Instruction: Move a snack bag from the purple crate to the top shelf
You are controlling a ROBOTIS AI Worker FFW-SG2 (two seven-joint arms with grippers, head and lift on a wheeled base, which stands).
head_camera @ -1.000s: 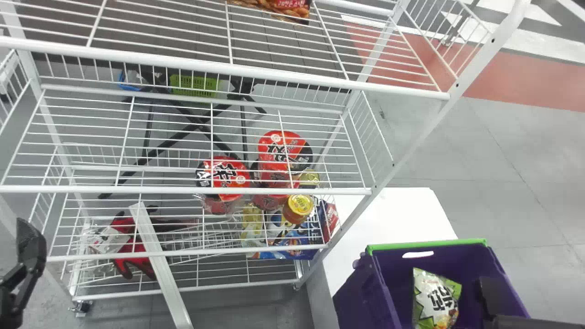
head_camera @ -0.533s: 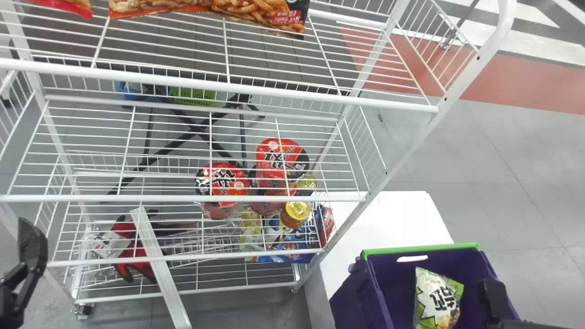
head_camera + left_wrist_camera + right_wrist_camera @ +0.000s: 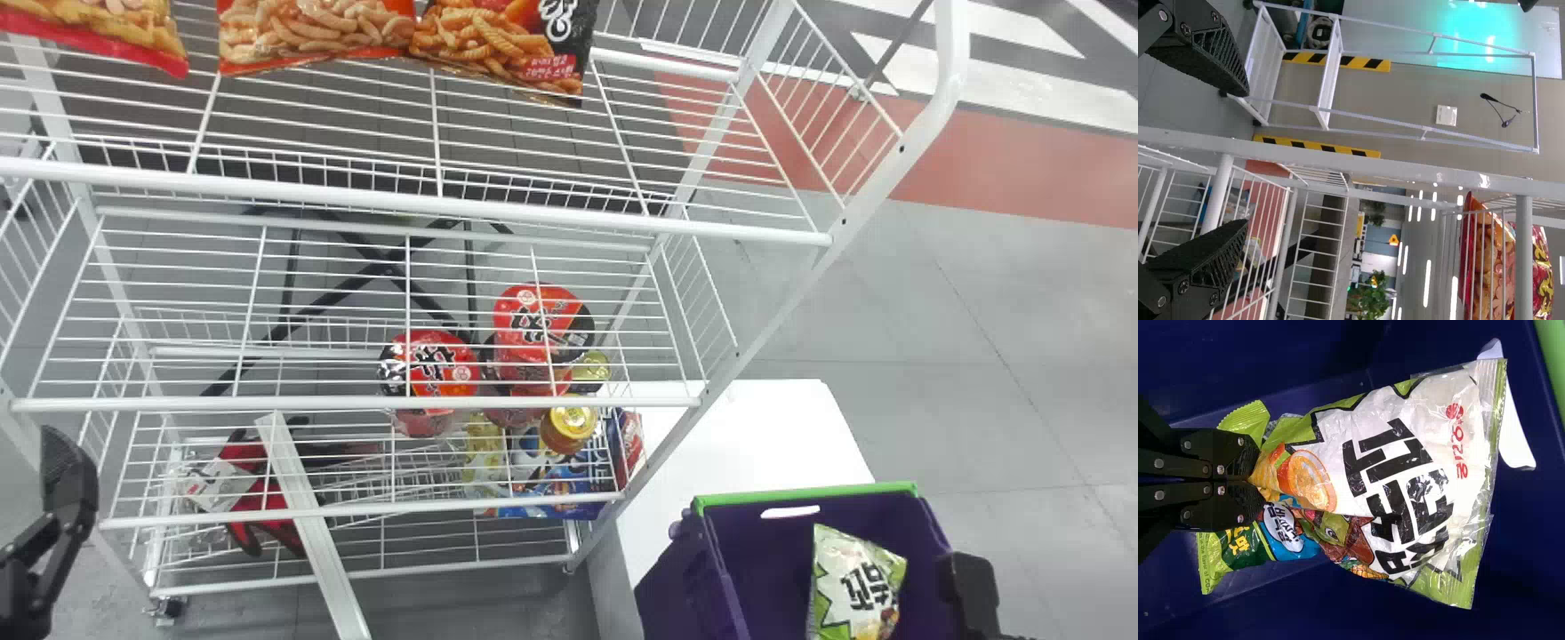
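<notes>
In the head view my right gripper (image 3: 973, 588) is at the lower right, over the purple crate (image 3: 805, 492). Close beside it, the green and white snack bag (image 3: 855, 588) shows against the crate's inside. The right wrist view has my right gripper (image 3: 1259, 480) pinched shut on one end of that snack bag (image 3: 1405, 473); the green part beside the gripper belongs to the same bag (image 3: 1245, 547). My left gripper (image 3: 69, 484) waits at the head view's left edge, its fingers wide apart in its own view (image 3: 1246, 157), nothing between them. The top shelf (image 3: 427, 203) carries several snack bags (image 3: 316, 31).
Red noodle cups (image 3: 433, 363) and a yellow-lidded jar (image 3: 569, 427) are on lower levels of the white wire rack. A white table (image 3: 756, 427) stands right of the rack, by the crate. The rack's slanted right post (image 3: 791, 302) rises between top shelf and crate.
The rack has slid down in the head view, bringing more top-shelf bags into sight. The crate has shifted down and left there, while the held bag and right gripper moved slightly right.
</notes>
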